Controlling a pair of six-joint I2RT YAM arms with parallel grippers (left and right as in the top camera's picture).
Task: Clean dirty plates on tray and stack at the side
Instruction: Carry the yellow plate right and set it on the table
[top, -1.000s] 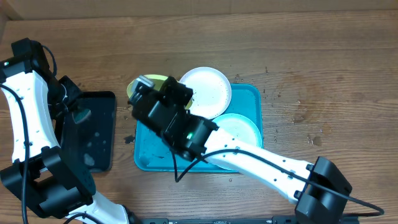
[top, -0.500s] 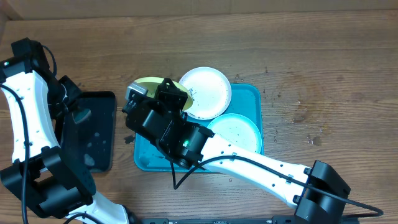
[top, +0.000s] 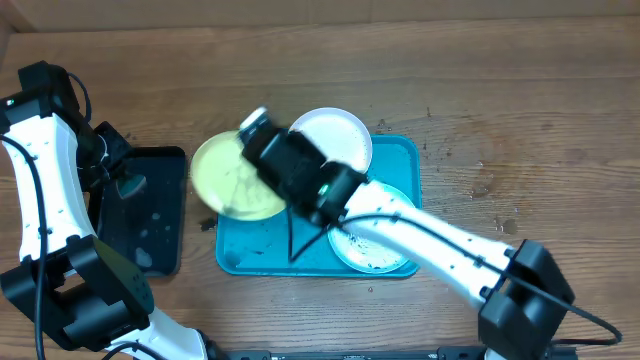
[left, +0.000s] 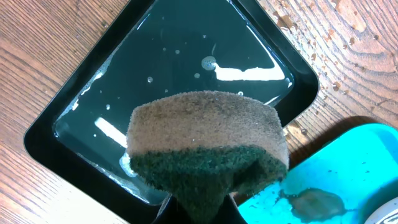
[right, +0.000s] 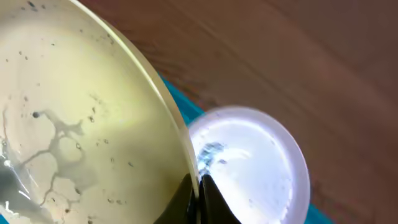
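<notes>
My right gripper is shut on the rim of the yellow-green plate and holds it over the left edge of the turquoise tray. In the right wrist view the fingers pinch that plate, whose face carries grey smears and droplets. The white plate lies at the tray's far edge, also seen past the held rim. The light-blue plate, speckled black, lies in the tray, partly under my right arm. My left gripper is shut on a green-brown sponge over the black tray.
The narrow black tray holds shallow water and lies left of the turquoise tray. Water drops dot the wooden table to the right. A wet smear lies on the turquoise tray's corner.
My right arm has swung, carrying the yellow-green plate to the left and turning its face up toward the overhead camera. More of the light-blue plate shows. The left arm has not moved.
</notes>
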